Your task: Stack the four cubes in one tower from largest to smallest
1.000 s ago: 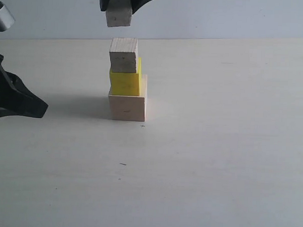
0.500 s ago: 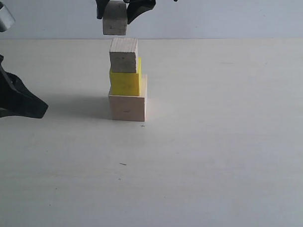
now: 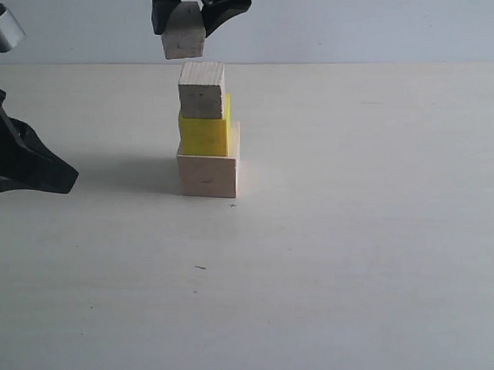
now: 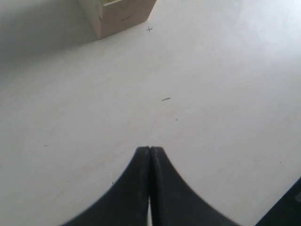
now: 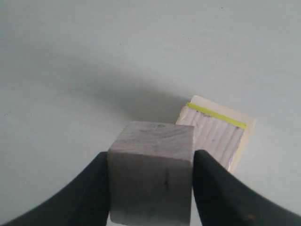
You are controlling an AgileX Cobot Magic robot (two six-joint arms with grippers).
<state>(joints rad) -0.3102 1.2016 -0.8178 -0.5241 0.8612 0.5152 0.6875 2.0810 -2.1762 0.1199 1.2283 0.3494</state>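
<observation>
Left claw [image 4: 149,153] is pressed shut, empty, over the bench [image 3: 351,237]. Four cubes: right claw [image 3: 186,24] clenches the small cube [image 3: 184,38] aloft, just above-left of three stacked: large cube [image 3: 208,174], yellow cube [image 3: 203,135], medium cube [image 3: 202,90] topmost.

The right gripper [image 5: 151,190] has the small pale wooden cube [image 5: 151,176] clamped square between its two curved black fingers [image 5: 89,193], one pressed flat to each side face, and a small dark mark shows on the cube's near face. Just past it sits the stack seen from above: the medium wooden cube [image 5: 214,139] with its striped grain on top, a thin strip of the bright yellow cube [image 5: 216,116] peeking out along one edge, and the large pale wooden cube [image 5: 248,136] showing as a narrow border beyond that. The held cube hides one corner of the stack, and a soft grey shadow [image 5: 136,101] lies across the pale table [image 5: 70,61] beside it.
</observation>
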